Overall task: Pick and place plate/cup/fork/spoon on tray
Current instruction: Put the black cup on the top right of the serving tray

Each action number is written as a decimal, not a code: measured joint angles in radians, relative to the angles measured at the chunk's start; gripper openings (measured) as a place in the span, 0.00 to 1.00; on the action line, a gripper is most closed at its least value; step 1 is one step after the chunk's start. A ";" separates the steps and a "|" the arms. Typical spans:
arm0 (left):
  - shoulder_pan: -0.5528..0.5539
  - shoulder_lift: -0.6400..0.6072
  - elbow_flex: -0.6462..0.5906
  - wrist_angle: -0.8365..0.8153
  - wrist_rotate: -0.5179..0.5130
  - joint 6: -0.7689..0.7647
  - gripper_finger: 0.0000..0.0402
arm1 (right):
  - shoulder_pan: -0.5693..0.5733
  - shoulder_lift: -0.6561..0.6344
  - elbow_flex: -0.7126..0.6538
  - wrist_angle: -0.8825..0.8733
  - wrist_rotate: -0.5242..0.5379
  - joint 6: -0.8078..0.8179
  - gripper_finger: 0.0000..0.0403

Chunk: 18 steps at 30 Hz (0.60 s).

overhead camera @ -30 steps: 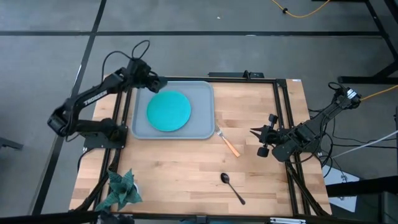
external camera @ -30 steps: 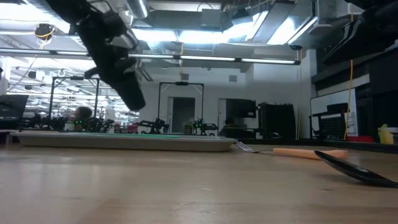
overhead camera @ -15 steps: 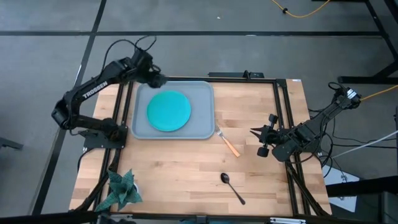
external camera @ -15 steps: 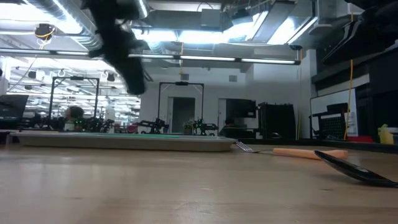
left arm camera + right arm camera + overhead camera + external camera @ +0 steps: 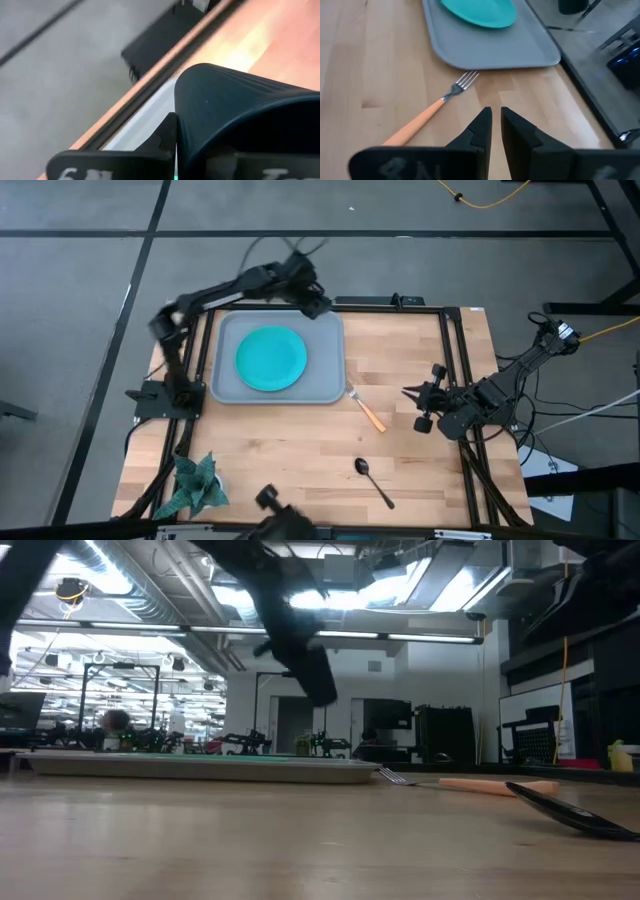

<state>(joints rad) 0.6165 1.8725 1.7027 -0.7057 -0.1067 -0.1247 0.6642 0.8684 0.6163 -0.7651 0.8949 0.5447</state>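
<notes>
On the table [image 5: 300, 450], one tray [image 5: 325, 385], one plate [image 5: 271, 358], one fork [image 5: 368, 409], one spoon [image 5: 374, 481].

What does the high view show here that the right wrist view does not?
Only the high view shows the spoon on the bare table, the green plant at a table corner, and the left tool over the tray's far corner. The right wrist view shows the right tool close up, nearly closed, pointing at the fork's tines. Both show the fork, off the tray, and the plate on the tray.
</notes>
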 joint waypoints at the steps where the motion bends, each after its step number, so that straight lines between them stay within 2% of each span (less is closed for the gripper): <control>1: 0.004 0.044 0.049 -0.048 -0.001 0.001 0.00 | 0.000 0.000 0.000 -0.004 -0.010 0.004 0.11; 5: 0.015 0.187 0.207 -0.200 -0.005 -0.002 0.00 | 0.000 0.000 0.000 -0.012 -0.035 0.041 0.11; 8: 0.011 0.249 0.267 -0.226 0.000 -0.002 0.00 | 0.000 0.000 0.000 -0.016 -0.035 0.079 0.11; 12: 0.001 0.293 0.278 -0.255 0.071 -0.002 0.00 | 0.000 0.000 0.000 -0.016 -0.038 0.084 0.11; 18: -0.004 0.299 0.264 -0.300 0.074 -0.004 0.00 | 0.000 0.000 0.000 -0.015 -0.075 0.084 0.11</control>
<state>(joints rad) 0.6121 2.1717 1.9663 -1.0059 -0.0327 -0.1284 0.6640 0.8680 0.6163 -0.7799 0.8198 0.6289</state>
